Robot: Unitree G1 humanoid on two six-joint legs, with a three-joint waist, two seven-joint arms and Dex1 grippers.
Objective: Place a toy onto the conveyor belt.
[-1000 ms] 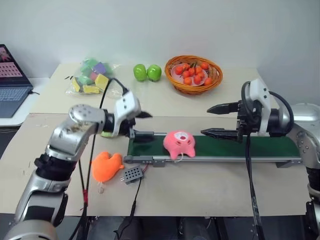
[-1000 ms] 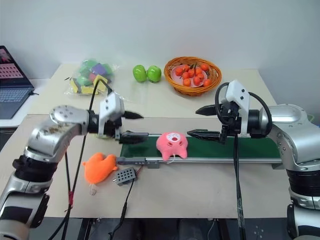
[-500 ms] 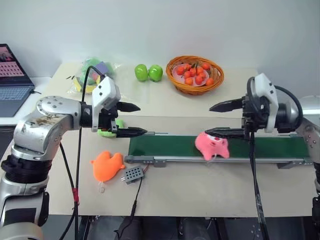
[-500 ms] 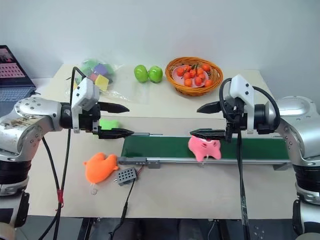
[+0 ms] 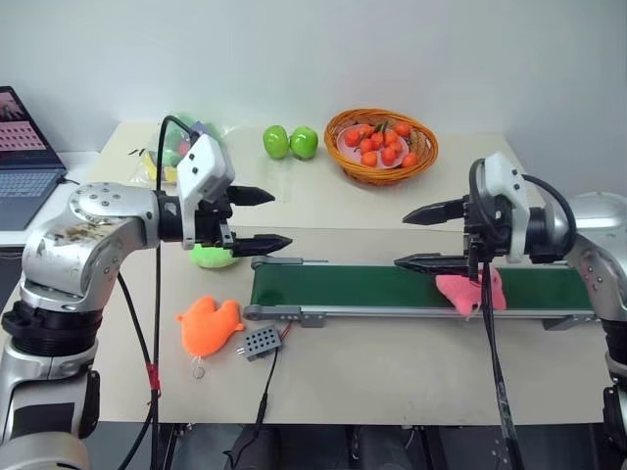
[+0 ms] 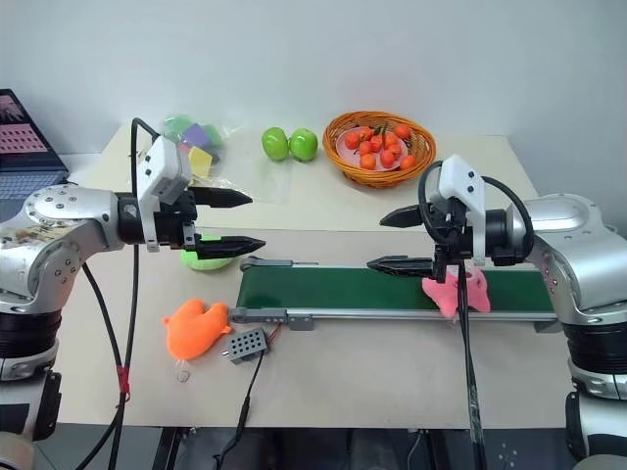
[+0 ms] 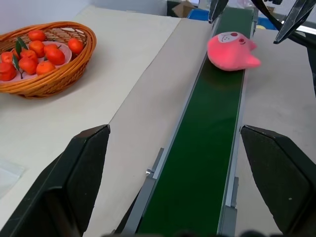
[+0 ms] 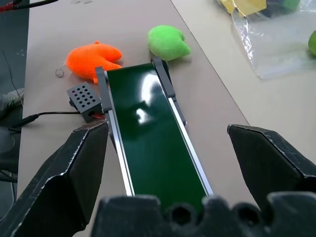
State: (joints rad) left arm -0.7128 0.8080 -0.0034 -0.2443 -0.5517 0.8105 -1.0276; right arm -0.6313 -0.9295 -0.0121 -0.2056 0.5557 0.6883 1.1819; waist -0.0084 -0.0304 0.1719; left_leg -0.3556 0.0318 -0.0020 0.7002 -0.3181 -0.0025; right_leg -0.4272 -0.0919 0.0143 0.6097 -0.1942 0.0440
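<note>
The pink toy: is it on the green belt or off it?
On it. The pink toy lies on the conveyor belt, under the open right gripper, nothing gripping it.

I see a pale beige tabletop (image 5: 392, 377) carrying a long dark-green conveyor belt (image 5: 362, 287) in a grey metal frame. Just off the belt's left end lie a round lime-green plush (image 6: 206, 259), an orange fish-shaped plush (image 5: 209, 325) and a small grey perforated control box (image 5: 261, 341), wired to the frame. Behind the belt stand a woven orange basket (image 5: 382, 145) of small oranges, two green apples (image 5: 290, 142) to its left, and a clear bag of coloured blocks (image 6: 191, 137) further left. A small pink plush toy (image 5: 471, 291) lies on the belt, towards its right end.
</note>
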